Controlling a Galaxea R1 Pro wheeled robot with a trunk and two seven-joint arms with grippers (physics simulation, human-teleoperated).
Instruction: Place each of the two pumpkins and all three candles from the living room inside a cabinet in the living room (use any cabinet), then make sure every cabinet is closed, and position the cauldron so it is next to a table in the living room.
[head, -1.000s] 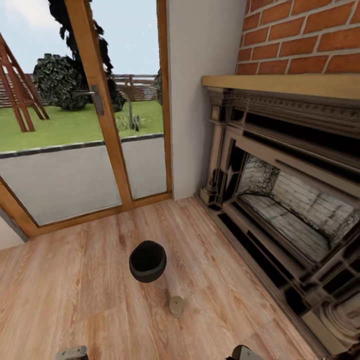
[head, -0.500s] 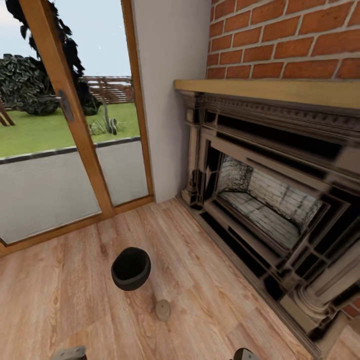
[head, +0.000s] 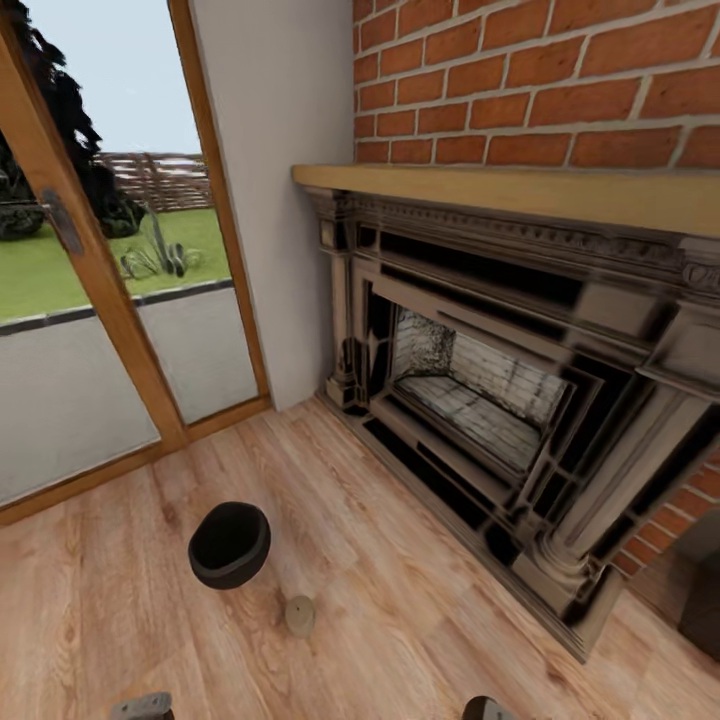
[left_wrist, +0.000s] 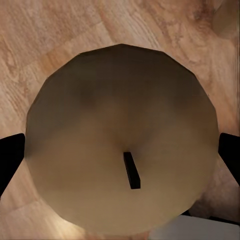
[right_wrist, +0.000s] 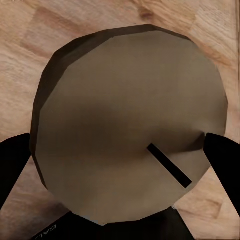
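Wood floor (head: 400, 600) runs bare and open around the cauldron (head: 229, 545), with free room on every side of it.

Nearest, at the bottom edge of the head view, the tips of the left arm (head: 140, 706) and right arm (head: 487, 709) show, one on each side of the cauldron and nearer than it. The left wrist view shows the left pincer (left_wrist: 120, 160) pinching a pale candle (left_wrist: 120, 125). The round top is tan with a short dark wick, and a black finger (left_wrist: 10, 160) presses each side. The right pincer (right_wrist: 120, 162) pinches a second candle (right_wrist: 130, 115) the same way. This one has a darker side wall and a slanted wick, and it is held above the floorboards.

A third, loose candle (head: 299, 615) stands upright on the floor just beside the cauldron, on its near right, apart from it. It lies between the two arms and ahead of them.

The cauldron is squat, round and matte black, its wide mouth facing up. It sits on the floor, well apart from both pincers.

Right of the cauldron, across open floor, the fireplace (head: 480, 400) meets the boards along a slanting edge. Its dark carved surround has a pale stone firebox. A wooden mantel (head: 520, 190) tops it, with brick wall (head: 550, 80) above. A dark block (head: 705, 600) stands at the fireplace's near end.

Beyond the cauldron, a glass door (head: 100, 350) in a wood frame closes the floor's far edge. A white wall (head: 270, 150) separates it from the fireplace.
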